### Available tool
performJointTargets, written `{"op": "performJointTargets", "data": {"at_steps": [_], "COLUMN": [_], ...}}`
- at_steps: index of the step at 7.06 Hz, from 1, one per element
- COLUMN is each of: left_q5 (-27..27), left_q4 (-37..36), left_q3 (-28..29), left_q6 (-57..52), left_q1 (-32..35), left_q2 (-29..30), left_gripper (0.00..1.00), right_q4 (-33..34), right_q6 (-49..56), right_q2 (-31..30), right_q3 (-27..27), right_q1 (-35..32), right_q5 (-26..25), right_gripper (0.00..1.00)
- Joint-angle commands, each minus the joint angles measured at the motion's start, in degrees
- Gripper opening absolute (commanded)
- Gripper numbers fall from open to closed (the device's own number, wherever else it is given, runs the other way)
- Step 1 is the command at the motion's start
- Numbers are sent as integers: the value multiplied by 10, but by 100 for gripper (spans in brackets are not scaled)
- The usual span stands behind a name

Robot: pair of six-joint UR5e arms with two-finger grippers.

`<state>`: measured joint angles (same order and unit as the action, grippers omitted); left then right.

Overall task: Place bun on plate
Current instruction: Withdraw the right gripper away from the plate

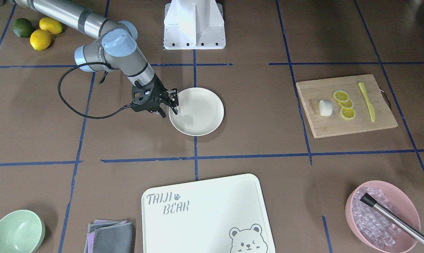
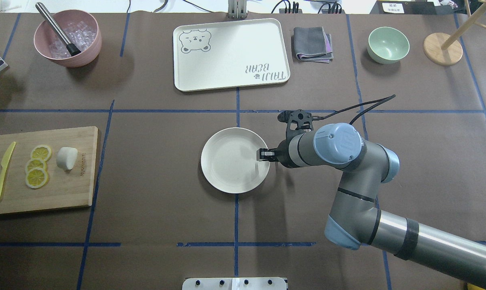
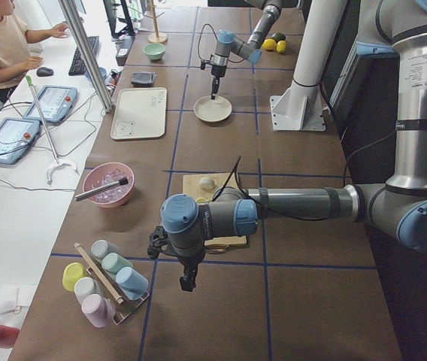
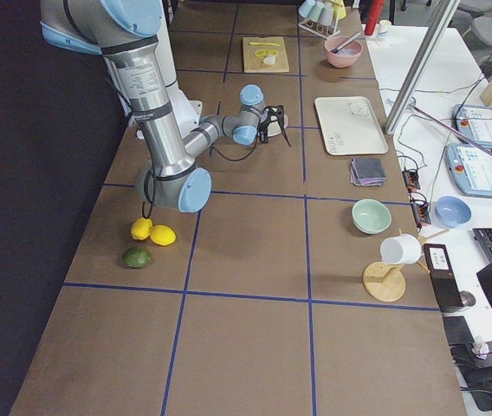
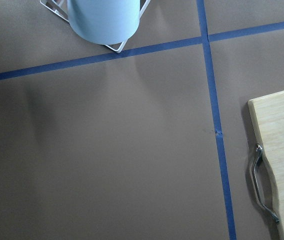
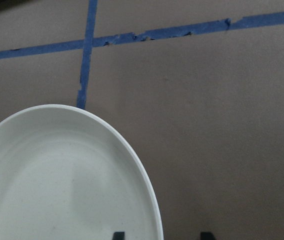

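Observation:
The bun [image 1: 325,108] [image 2: 67,158], a small white lump, lies on a wooden cutting board [image 1: 352,124] beside lemon slices [image 1: 345,104] and a yellow knife [image 1: 367,102]. The cream plate [image 1: 201,121] [image 2: 227,169] sits bare at the table's centre. My right gripper [image 1: 174,103] [image 2: 261,155] hangs at the plate's rim [image 6: 152,200], open, one fingertip over the plate and one outside it. My left gripper [image 3: 187,284] hovers over bare table near the board's handle end [image 5: 277,150]. It appears only in the exterior left view, so I cannot tell whether it is open or shut.
A bear-printed white board [image 2: 231,54], a grey cloth [image 2: 312,43] and a mint bowl [image 2: 388,44] line the far side. A pink bowl of ice [image 2: 67,38] holds a metal tool. Lemons and a lime [image 1: 36,31] lie near the right arm. A cup rack [image 3: 104,282] stands beyond the board.

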<state>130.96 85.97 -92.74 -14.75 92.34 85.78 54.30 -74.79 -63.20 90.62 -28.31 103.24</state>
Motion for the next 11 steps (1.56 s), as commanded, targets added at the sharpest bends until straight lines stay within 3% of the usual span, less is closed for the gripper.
{"op": "performJointTargets", "data": {"at_steps": [1, 3, 4, 5, 6, 8, 11], "left_q5": [0, 0, -1, -4, -6, -1, 1], "left_q4": [1, 2, 0, 0, -1, 2, 108], "left_q3": [0, 0, -3, -3, -2, -2, 1], "left_q6": [-1, -5, -5, -4, -1, 2, 4], "left_q1": [-6, -11, -13, -19, -33, -33, -34], "left_q2": [0, 4, 3, 2, 4, 7, 20], "left_gripper": [100, 100, 100, 100, 100, 100, 100], "right_q4": [120, 319, 367, 361, 361, 362, 362], "right_q6": [12, 166, 252, 325, 460, 686, 881], "right_q2": [-9, -66, -127, -197, -246, -322, -379], "right_q3": [26, 179, 250, 272, 268, 229, 137], "right_q1": [-62, -92, -118, -173, -254, -387, -542], "right_q5": [69, 90, 98, 140, 191, 248, 289], "right_gripper": [100, 100, 100, 100, 100, 100, 100]}}
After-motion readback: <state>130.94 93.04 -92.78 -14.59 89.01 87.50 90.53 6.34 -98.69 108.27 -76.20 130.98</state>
